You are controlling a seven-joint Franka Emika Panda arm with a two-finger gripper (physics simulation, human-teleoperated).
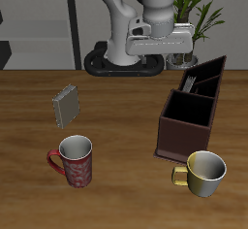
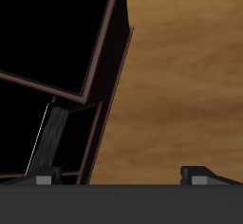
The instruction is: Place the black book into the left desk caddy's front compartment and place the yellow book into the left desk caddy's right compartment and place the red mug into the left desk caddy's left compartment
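Wood-grain worktop (image 1: 121, 107) carries, nearest its front edge, the yellow-gold mug (image 1: 204, 172) and the red mug (image 1: 75, 160). Farther back stand the yellow book (image 1: 67, 104), tilted, and the left desk caddy (image 1: 191, 110), a black book (image 2: 49, 140) upright inside it. Farthest, the gripper (image 1: 170, 56) hovers above the caddy, jaws apart and empty

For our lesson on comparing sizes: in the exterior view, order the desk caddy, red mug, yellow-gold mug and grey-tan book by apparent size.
1. Desk caddy
2. Red mug and yellow-gold mug: look alike, unranked
3. Grey-tan book
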